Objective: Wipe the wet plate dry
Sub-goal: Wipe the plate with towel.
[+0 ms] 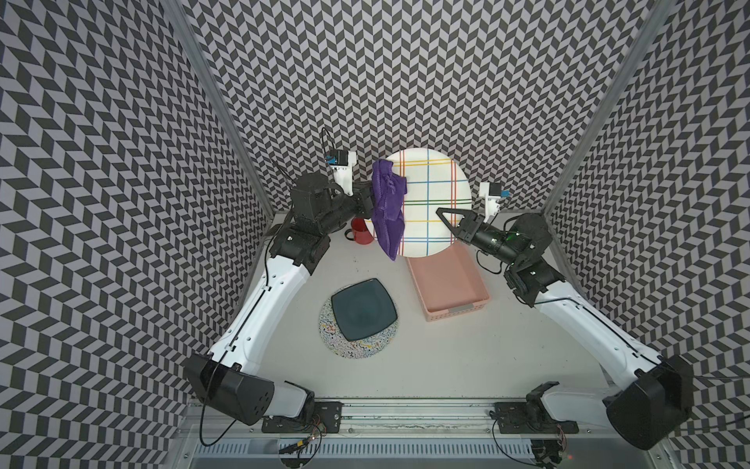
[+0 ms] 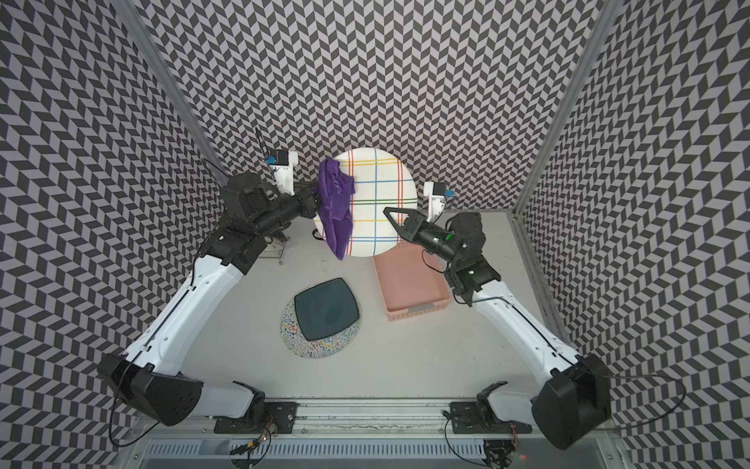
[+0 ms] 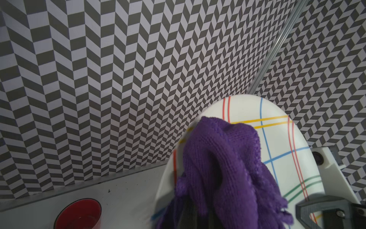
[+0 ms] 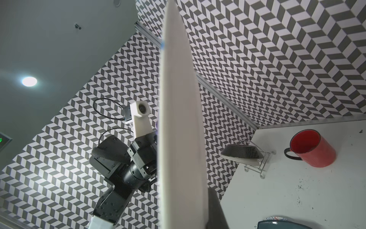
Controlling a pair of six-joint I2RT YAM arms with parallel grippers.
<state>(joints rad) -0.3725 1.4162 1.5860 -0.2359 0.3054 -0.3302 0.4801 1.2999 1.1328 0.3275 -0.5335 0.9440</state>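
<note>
The right gripper (image 1: 447, 222), clamped on the rim, holds the round white colour-striped plate (image 1: 436, 191) aloft near the back wall (image 1: 406, 81); the left gripper (image 1: 364, 203), pinching the purple knitted cloth (image 1: 387, 203), should sweep it flat across.

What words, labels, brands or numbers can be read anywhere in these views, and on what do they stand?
None can be read.
The striped plate carries only coloured lines, the round mat only squiggles.
A green lit sign at the edge of the right wrist view is cut off and unreadable.
</note>
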